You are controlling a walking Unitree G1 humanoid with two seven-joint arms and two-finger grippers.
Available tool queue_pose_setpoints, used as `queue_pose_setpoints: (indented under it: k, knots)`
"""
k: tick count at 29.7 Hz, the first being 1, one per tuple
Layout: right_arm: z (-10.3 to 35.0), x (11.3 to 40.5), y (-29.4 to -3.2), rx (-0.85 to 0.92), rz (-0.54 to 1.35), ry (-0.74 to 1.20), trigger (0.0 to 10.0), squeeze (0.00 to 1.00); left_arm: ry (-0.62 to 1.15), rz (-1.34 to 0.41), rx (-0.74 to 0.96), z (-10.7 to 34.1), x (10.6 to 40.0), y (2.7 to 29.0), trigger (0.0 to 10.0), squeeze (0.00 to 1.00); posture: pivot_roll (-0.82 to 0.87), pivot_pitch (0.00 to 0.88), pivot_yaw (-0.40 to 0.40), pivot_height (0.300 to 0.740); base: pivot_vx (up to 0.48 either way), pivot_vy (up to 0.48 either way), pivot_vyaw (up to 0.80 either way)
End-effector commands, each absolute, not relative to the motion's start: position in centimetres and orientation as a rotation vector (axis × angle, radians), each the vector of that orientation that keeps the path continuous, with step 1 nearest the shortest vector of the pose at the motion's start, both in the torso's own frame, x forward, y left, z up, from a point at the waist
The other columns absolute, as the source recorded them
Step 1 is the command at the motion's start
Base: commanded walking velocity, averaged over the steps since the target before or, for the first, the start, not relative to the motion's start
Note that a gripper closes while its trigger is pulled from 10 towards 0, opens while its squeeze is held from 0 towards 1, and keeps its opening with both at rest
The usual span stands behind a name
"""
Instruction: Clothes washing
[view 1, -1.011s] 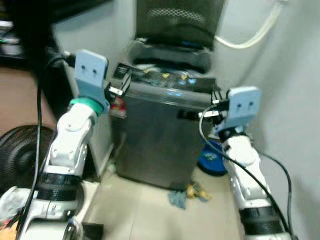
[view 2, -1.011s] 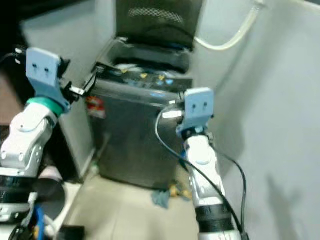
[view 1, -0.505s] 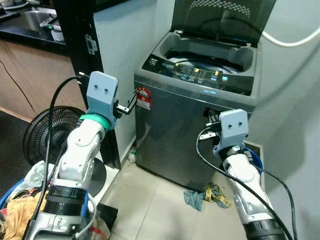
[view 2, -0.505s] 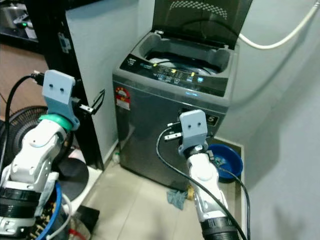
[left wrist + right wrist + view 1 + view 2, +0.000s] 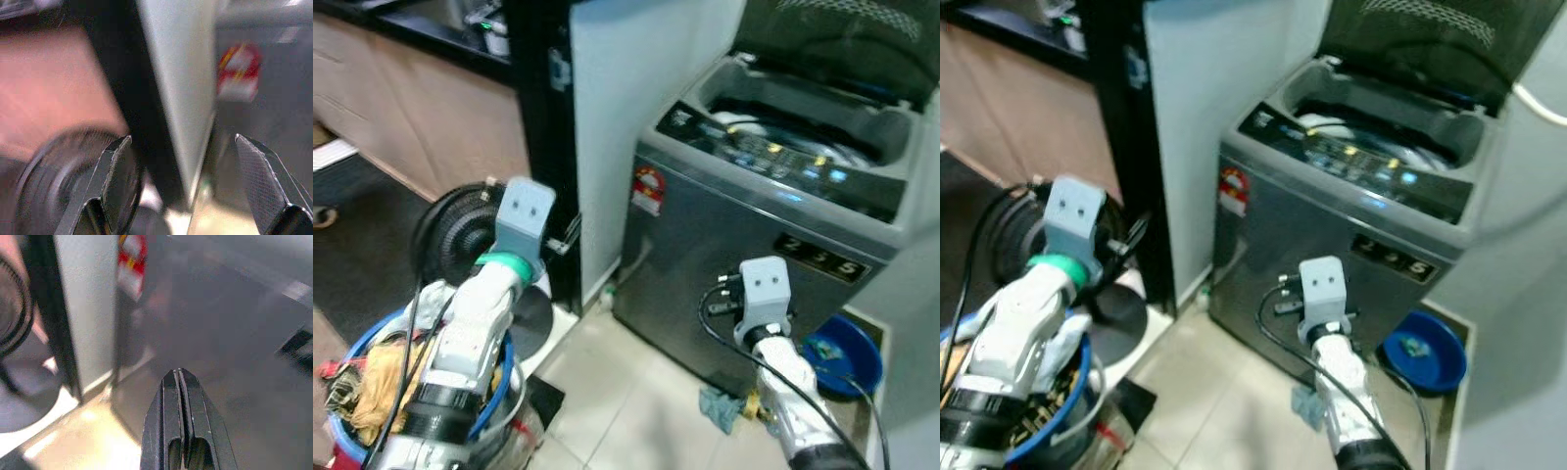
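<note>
The top-loading washing machine [image 5: 1332, 245] occupies the upper right of the head views. Its dark lid [image 5: 1430, 44] stands raised, exposing the tub opening [image 5: 1371, 127]. The control panel [image 5: 1361, 162] runs along the front edge of the top, and a red and white sticker [image 5: 1232, 191] sits on the upper corner of the grey front face.

The left gripper [image 5: 183, 181] is raised at the centre left of the head views, in front of a black floor fan [image 5: 460, 230]. Its two black fingers [image 5: 115, 178] stand wide apart with nothing between them. The left wrist view looks past them at the fan, a black post [image 5: 543, 147], a white wall panel [image 5: 641, 88] and the sticker on the machine.

The right gripper [image 5: 182, 423] is held low at the centre of the head views, in front of the machine's front face. Its fingers are pressed together and hold nothing.

A blue laundry basket [image 5: 499, 377] sits at the lower left of the frame, under the left arm. Mixed clothes [image 5: 372, 377] are heaped in it, including a yellow-orange item.

A blue basin [image 5: 1425, 352] rests on the floor at the lower right, just beside the machine. A small crumpled cloth [image 5: 720, 406] lies on the pale tiled floor [image 5: 626, 392] near the foot of the machine.
</note>
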State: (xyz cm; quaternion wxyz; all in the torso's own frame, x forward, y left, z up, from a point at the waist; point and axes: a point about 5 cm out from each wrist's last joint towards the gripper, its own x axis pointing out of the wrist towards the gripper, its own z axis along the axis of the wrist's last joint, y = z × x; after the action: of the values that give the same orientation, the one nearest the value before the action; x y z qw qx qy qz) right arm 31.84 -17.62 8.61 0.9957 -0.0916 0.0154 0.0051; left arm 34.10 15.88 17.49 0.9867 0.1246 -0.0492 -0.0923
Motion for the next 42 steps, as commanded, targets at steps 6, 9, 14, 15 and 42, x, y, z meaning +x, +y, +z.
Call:
queue_pose_setpoints:
  k: [6, 9, 14, 15, 42]
  knots:
    - [5.2, 30.1, -18.7, -0.165, -0.03, 0.159, 10.0, 0.0, 0.018, -0.187, 0.278, 13.7, 33.1, 16.3, 10.0, 0.0, 0.1, 0.035, -0.001, 0.74, 0.0, 0.0, 0.79]
    - [4.9, 29.8, -18.9, -0.17, -0.033, 0.17, 10.0, 0.0, 0.041, -0.189, 0.283, 12.9, 32.7, 16.3, 10.0, 0.0, 0.1, 0.035, -0.001, 0.74, 0.0, 0.0, 0.79]
    - [4.8, 30.0, -18.9, -0.174, -0.031, 0.163, 10.0, 0.0, 0.043, -0.197, 0.286, 12.7, 32.7, 16.1, 10.0, 0.0, 0.1, 0.022, -0.001, 0.74, 0.0, 0.0, 0.79]
    - [4.8, 30.1, -19.0, -0.174, -0.03, 0.157, 10.0, 0.0, 0.039, -0.207, 0.29, 12.7, 32.7, 15.9, 10.0, 0.0, 0.1, 0.022, -0.001, 0.74, 0.0, 0.0, 0.79]
    - [3.6, 29.9, -17.6, -0.214, 0.049, 0.166, 10.0, 0.0, -0.003, -0.194, 0.287, 12.5, 33.1, 14.5, 10.0, 0.0, 0.09, 0.006, 0.003, 0.74, 0.196, 0.0, 0.47]
